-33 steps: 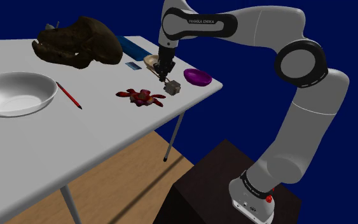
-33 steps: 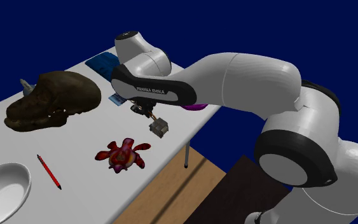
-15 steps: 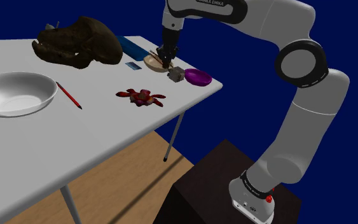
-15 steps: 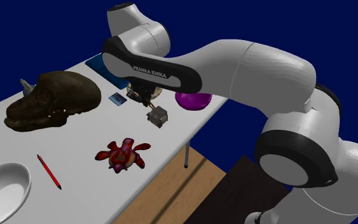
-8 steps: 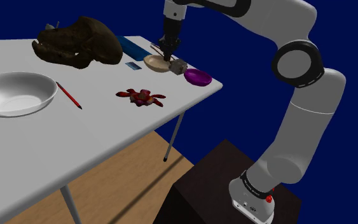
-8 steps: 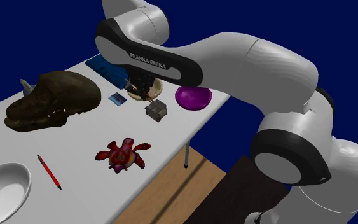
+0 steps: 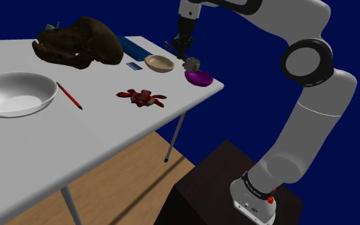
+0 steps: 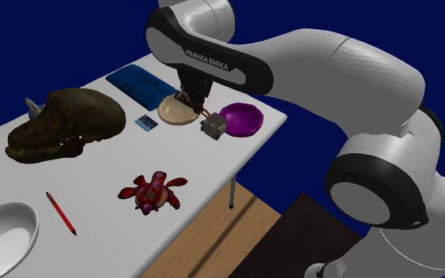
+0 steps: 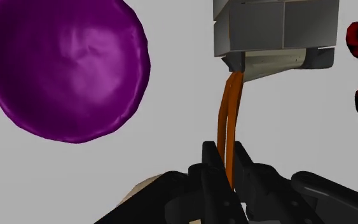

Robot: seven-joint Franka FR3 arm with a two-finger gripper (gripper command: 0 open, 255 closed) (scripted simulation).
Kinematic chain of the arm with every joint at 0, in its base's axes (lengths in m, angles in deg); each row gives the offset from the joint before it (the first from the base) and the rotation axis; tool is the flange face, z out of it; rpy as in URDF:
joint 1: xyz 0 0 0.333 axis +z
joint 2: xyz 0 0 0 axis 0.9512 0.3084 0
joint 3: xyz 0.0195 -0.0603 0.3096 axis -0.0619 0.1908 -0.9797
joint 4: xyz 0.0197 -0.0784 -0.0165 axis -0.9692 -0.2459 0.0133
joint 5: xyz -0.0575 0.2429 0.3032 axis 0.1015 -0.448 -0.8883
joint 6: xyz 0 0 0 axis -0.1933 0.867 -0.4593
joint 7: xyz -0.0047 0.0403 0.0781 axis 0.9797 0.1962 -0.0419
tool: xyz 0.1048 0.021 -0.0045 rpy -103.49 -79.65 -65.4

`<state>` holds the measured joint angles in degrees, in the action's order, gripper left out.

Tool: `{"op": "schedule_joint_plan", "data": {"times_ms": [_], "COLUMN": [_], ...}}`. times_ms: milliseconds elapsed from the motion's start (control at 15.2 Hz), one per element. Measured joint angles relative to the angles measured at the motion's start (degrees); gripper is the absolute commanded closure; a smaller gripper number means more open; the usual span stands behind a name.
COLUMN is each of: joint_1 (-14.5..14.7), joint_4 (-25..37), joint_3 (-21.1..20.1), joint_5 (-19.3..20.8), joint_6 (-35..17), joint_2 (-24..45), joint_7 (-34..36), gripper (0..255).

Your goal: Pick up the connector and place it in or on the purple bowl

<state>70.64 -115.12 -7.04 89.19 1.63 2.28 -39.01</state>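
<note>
The connector (image 7: 192, 63) is a small grey block hanging on orange wires (image 9: 229, 121). My gripper (image 7: 184, 50) is shut on those wires, and the block (image 9: 273, 35) dangles below the fingertips. The block (image 8: 213, 125) hangs well above the table, beside the near rim of the purple bowl (image 8: 242, 120). That bowl (image 7: 199, 77) sits at the table's corner, and in the wrist view the purple bowl (image 9: 66, 67) lies off to one side of the gripper (image 9: 229, 168), not under the block.
A tan bowl (image 8: 178, 110) stands just behind the gripper. A red toy (image 8: 153, 191), a dark brown skull-like lump (image 8: 66, 124), a red pen (image 8: 61, 213), a white bowl (image 7: 15, 93) and a blue flat pad (image 8: 137, 81) lie on the table. The table's edge (image 7: 217, 86) runs right past the purple bowl.
The gripper has carried the connector from over the tan bowl towards the purple bowl, to the shoulder view's right. The grip on the wires is unchanged.
</note>
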Motion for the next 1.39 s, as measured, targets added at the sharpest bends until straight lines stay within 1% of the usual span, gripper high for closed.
{"op": "schedule_joint_plan", "data": {"times_ms": [198,462,792,990,1386], "joint_1": [-2.3,-5.3,-9.3,-10.2,-10.2], "joint_4": [-3.8,-7.1,-6.7,-9.9,-15.3], "joint_3": [1.4,3.5,6.4,7.0,7.0], "joint_5": [-0.2,-0.2,-0.1,0.0,0.0], "joint_6": [-1.1,-2.2,-1.8,-4.0,-8.8], "joint_2": [-2.8,-5.0,-5.2,-6.1,-6.8], "joint_7": [-3.6,-8.6,-15.6,-17.0,-17.0], "gripper": [255,255,255,255,255]}}
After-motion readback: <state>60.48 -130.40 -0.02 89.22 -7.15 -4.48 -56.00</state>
